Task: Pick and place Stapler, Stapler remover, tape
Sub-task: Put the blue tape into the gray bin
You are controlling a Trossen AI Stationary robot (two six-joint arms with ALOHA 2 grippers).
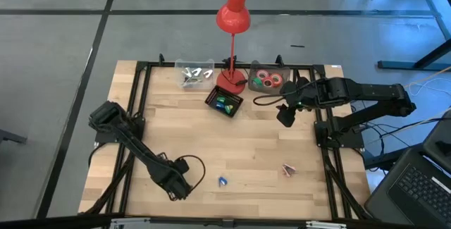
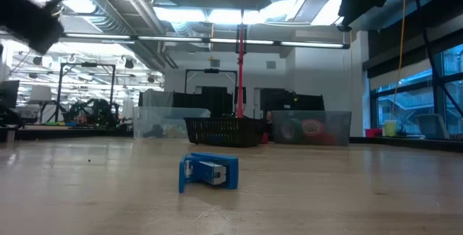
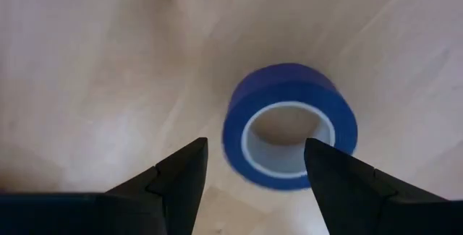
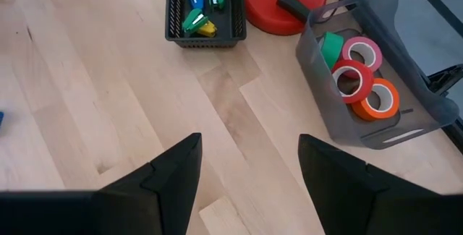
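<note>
A blue tape roll [image 3: 288,83] lies flat on the wood, its open centre facing up. In the left wrist view it sits just beyond my left gripper [image 3: 255,144], which hangs open above it, near the table's near edge [image 1: 180,185]; in the high view the gripper hides the roll. A small blue stapler [image 1: 222,181] [image 2: 208,171] lies to its right. A small pinkish staple remover [image 1: 287,168] rests further right. My right gripper [image 1: 285,115] [image 4: 249,139] hovers open over bare wood beside the grey bin [image 4: 405,90], which holds green, pink, red and orange tape rolls [image 4: 354,76].
A black mesh basket [image 1: 224,103] [image 4: 173,11] holds small green, blue and yellow pieces. A red desk lamp [image 1: 232,17] stands on its round base [image 4: 278,3] between the basket and the grey bin. A clear bin [image 1: 196,74] sits at the far edge. A black frame [image 1: 134,102] edges the table.
</note>
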